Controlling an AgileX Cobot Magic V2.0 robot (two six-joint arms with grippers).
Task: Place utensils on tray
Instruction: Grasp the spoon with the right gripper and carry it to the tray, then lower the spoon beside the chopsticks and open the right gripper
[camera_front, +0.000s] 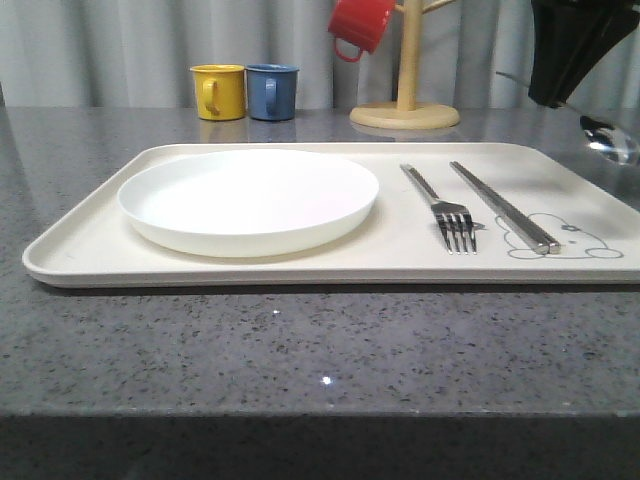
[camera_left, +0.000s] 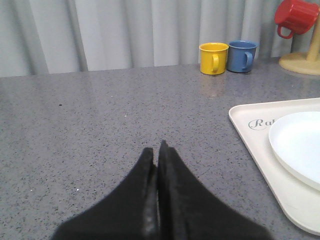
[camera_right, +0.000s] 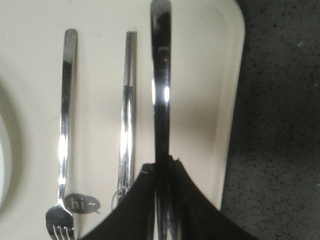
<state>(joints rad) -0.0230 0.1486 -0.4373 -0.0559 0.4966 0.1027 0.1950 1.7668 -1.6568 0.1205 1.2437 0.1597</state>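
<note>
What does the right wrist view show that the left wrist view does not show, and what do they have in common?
The right wrist view alone has the fork, the chopsticks and the spoon, whose handle is clamped in the right gripper above the right part of the tray, beside the chopsticks.

The left wrist view alone has the closed, empty left gripper over the grey table, plus the yellow mug, the blue mug, the red mug on its wooden stand, and the curtain.

Both include the cream tray and an edge of the white plate.
</note>
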